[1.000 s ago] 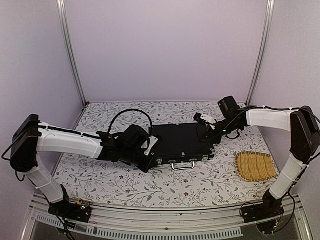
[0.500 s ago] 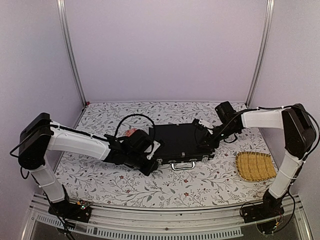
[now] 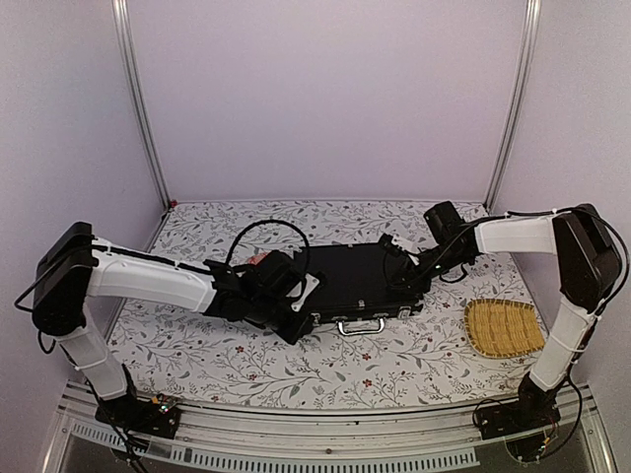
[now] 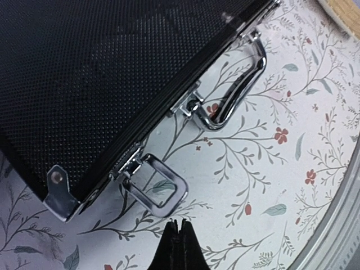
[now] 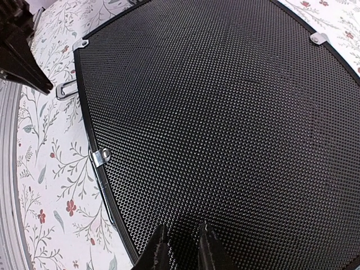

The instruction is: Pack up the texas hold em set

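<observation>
The black briefcase [image 3: 355,281] lies shut and flat in the middle of the flowered table [image 3: 296,365]. Its lid has a fine dotted grain, and its curved handle [image 4: 239,79] and loop latch [image 4: 154,188] are of shiny metal. My left jaws are pressed together, empty, just before that latch. My right jaws stand a thin gap apart above the lid, holding nothing. A second ago my right wrist stood higher; now it is lower over the case.

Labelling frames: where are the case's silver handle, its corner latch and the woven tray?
silver handle [image 4: 252,74]: left wrist view, mid-curve.
corner latch [image 4: 132,163]: left wrist view, its hinge end.
woven tray [image 3: 504,327]: top external view, its centre.
</observation>
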Controlling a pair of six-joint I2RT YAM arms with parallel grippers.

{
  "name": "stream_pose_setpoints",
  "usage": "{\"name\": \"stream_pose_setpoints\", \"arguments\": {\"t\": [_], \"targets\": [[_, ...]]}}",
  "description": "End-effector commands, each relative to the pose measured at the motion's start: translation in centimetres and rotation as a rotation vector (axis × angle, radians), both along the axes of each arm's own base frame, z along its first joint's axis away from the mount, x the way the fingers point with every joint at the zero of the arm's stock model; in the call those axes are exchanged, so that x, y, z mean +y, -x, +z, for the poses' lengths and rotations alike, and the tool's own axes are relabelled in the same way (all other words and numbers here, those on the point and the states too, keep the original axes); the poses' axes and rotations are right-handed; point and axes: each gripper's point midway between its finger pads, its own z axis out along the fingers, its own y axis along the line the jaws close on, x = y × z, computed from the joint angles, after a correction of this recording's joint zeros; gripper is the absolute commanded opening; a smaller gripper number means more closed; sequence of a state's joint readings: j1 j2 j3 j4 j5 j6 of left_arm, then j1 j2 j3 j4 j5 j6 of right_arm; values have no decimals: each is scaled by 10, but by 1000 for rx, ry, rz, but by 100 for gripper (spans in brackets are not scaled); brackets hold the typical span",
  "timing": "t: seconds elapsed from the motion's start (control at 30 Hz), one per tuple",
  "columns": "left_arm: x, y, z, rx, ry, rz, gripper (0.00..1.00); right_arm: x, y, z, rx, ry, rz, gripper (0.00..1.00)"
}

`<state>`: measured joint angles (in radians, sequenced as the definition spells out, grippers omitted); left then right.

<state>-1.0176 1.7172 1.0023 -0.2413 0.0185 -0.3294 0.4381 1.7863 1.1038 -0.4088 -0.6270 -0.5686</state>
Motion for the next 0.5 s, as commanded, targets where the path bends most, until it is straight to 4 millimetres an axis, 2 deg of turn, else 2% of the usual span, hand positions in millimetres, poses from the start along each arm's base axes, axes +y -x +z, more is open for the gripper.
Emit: {"name": "stream_pose_setpoints", "arguments": {"t": [0.0,0.2,0.47], "targets": [[-14,2,42,-43,84,-31,0,-11,19,-39,112,84,-3,20],[-15,-9,15,-33,30,-26,0,-12,20,-43,123,90,-3,20],[-15,-9,-21,-7,-14,-39,0,-14,22,-47,129,100,-3,20]]}}
